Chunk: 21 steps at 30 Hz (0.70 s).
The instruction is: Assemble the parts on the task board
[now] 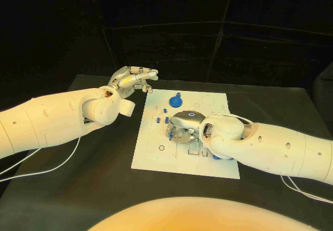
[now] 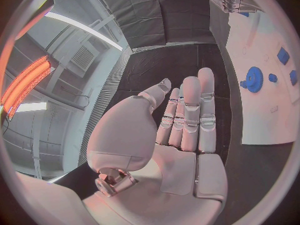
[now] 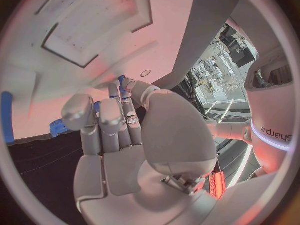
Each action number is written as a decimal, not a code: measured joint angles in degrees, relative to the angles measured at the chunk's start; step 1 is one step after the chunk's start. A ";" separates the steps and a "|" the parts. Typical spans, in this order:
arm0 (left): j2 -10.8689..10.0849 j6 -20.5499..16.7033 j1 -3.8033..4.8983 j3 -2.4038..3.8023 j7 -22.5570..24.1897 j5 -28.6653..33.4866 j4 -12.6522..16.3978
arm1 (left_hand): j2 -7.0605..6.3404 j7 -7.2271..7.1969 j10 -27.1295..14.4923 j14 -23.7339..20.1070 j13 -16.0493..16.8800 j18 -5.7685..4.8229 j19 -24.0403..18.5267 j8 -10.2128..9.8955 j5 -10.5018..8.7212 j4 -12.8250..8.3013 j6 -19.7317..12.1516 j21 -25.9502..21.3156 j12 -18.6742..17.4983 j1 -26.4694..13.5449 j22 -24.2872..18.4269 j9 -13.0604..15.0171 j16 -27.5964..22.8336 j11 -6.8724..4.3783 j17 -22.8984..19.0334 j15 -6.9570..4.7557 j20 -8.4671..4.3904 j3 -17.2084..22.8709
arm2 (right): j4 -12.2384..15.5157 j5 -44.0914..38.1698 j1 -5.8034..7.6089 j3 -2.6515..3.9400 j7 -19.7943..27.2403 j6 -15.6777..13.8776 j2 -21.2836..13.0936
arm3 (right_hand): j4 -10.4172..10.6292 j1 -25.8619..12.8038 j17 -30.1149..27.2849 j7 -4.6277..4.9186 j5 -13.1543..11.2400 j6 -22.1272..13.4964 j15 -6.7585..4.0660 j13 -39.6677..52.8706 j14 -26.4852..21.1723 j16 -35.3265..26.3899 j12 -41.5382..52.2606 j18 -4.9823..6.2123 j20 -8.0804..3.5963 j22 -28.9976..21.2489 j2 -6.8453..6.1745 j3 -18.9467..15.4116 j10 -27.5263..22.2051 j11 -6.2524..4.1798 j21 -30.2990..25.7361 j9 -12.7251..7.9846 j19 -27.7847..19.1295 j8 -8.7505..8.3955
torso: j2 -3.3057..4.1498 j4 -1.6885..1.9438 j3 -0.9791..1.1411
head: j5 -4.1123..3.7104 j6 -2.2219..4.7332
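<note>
Looking down from the head camera, the white task board [image 1: 149,154] lies mid-table, with a blue gear-like part [image 1: 176,101] near its far edge and small blue pieces [image 1: 162,118] just nearer. The left hand [image 1: 133,77] hovers beyond the board's far-left corner, while the right hand [image 1: 186,128] bends over the board's middle. From the left wrist, that hand [image 2: 184,117] shows straight fingers lying together, holding nothing, the gear-like part [image 2: 253,79] off to its side. From the right wrist, the hand [image 3: 115,117] is opening above the board, a small blue part [image 3: 122,80] showing by its fingertips.
</note>
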 measured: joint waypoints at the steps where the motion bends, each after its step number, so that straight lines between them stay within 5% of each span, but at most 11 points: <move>1: 0.01 0.03 0.00 0.00 -0.01 0.00 -0.05 | 0.00 0.00 0.00 0.00 0.00 0.00 0.00 0.00 0.00 0.00 0.00 0.00 0.00 0.00 0.00 0.00 0.00 0.00 0.00 0.00 0.00 0.00 | 0.02 0.10 0.00 0.00 0.09 -0.02 -0.03 | 0.02 -0.14 -0.01 0.11 0.37 -0.15 0.00 -0.02 0.00 0.21 0.00 0.00 0.00 0.00 -0.14 -0.31 0.00 0.00 0.00 0.00 0.00 0.00 | 0.00 -0.01 0.01 | -0.01 0.00; 21: -0.02 0.55 0.01 0.00 -0.35 0.00 -1.07 | 0.00 0.21 -0.21 0.00 0.00 0.00 0.00 0.00 0.00 0.00 -0.20 0.00 0.00 0.00 -0.05 0.00 0.00 0.21 -0.04 0.00 0.00 0.00 | 0.37 1.78 -0.03 -0.02 1.82 -0.75 -0.89 | 0.33 -1.76 -1.03 0.22 2.48 -2.45 0.41 -0.20 0.01 0.46 -0.45 0.00 0.39 -1.74 -1.35 -3.05 -2.61 0.71 -0.71 -0.06 -1.28 0.00 | -0.03 -0.02 0.02 | -0.24 0.22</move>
